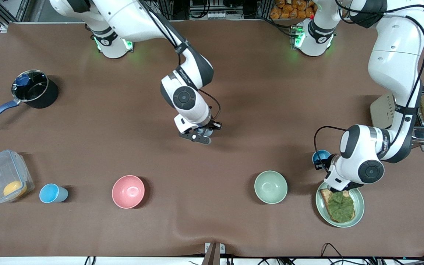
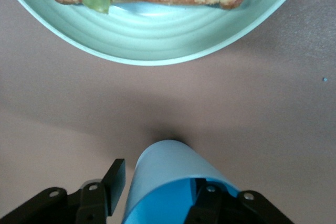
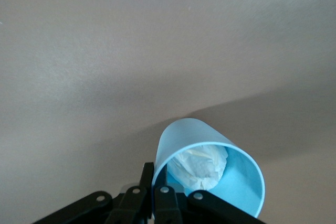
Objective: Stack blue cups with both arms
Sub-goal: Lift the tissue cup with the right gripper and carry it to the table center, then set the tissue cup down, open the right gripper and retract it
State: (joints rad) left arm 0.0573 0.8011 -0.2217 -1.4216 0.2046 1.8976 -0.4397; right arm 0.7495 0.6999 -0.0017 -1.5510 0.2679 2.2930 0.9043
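Brown tabletop point(image 1: 256, 92) is carrying three blue cups, none stacked yet. Right gripper point(image 3: 157, 192) is hanging over mid-tabletop, pinching the rim of a paler cup point(image 3: 210, 174) with a white patch inside. Left gripper point(image 2: 157, 190), near the left arm's end, is straddling the wall of a brighter cup point(image 2: 168, 174) beside the plate point(image 2: 157, 45), one finger inside, fingers spread; grip not yet sure. Third cup point(image 1: 53, 193) is sitting untouched near the right arm's end. Stacking is all left to do.
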